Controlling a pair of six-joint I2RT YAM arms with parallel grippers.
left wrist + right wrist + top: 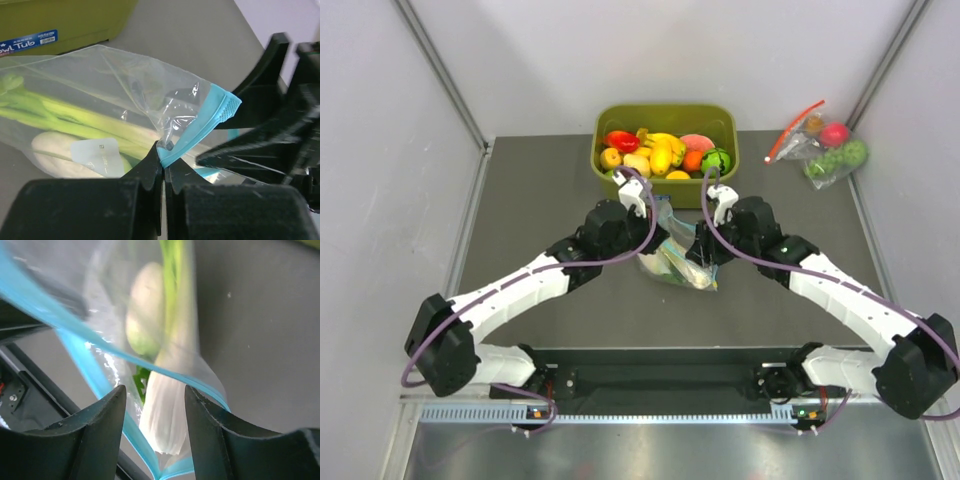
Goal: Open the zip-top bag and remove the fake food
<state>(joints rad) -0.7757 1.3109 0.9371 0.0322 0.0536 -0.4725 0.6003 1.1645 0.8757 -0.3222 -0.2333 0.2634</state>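
Bag (680, 265), mouth parted: left gripper (162, 166) pinches zip strip (210, 117) at nine o'clock; right gripper (152, 401), unclenched at three, should centre on leek (165, 425).

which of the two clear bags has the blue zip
The zip-top bag in the middle, pinched by the left gripper, with the fake food inside. The other clear bag, far right, has a red strip.

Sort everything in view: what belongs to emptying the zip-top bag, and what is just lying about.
Job: clear crinkly zip-top bag with blue-green strip; long white-stalked plastic leek; stubby white plastic radish; left pincer, shut on the strip; right pincer, open at the leek.
Lying about: olive-green plastic tub of toy fruits; clear bag with red zip strip.
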